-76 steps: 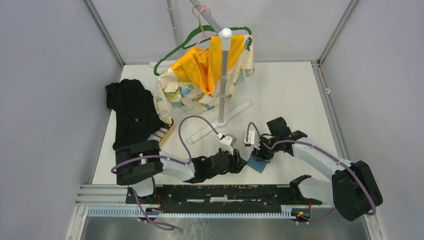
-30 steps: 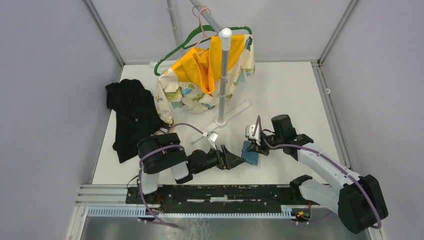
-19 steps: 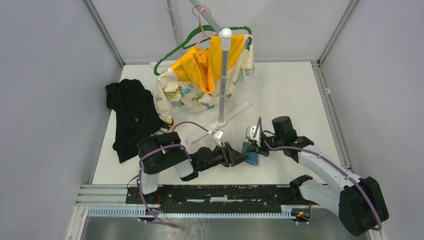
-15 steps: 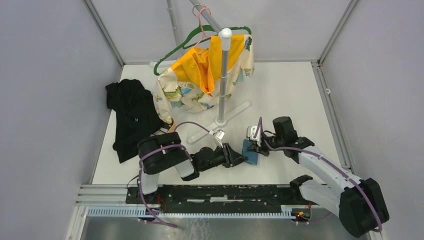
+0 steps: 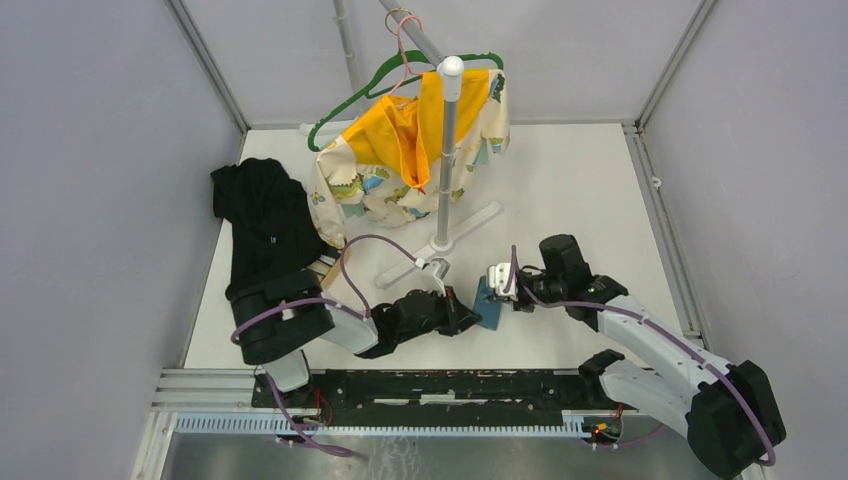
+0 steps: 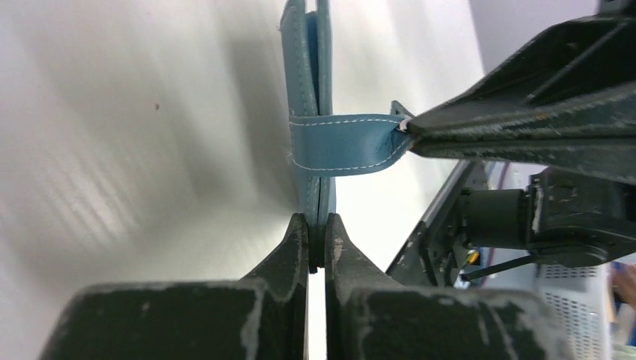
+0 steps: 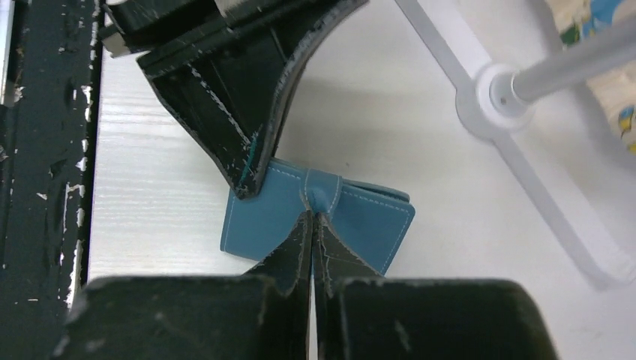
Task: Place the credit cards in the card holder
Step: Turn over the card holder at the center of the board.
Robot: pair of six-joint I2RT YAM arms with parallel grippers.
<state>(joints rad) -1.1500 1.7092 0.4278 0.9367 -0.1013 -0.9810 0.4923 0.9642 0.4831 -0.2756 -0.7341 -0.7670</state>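
Over the near half of the table (image 5: 570, 190), the left gripper (image 6: 316, 244) is pinching the soft-looking card holder (image 7: 360, 217) by its rim and the right gripper (image 7: 312, 221) is pinching its tab (image 6: 341, 142), likely the best handle.

Your top view looks down from above and behind the arm bases, standing well back and taking in the whole table (image 5: 590, 190). Your left wrist view sits very near, sighting low across the tabletop along the left gripper (image 6: 316, 229) at the card holder (image 6: 302, 75) edge-on (the right gripper (image 6: 409, 127) reaches in from the right). Your right wrist view looks steeply down on that same holder's face, and all three views share it.
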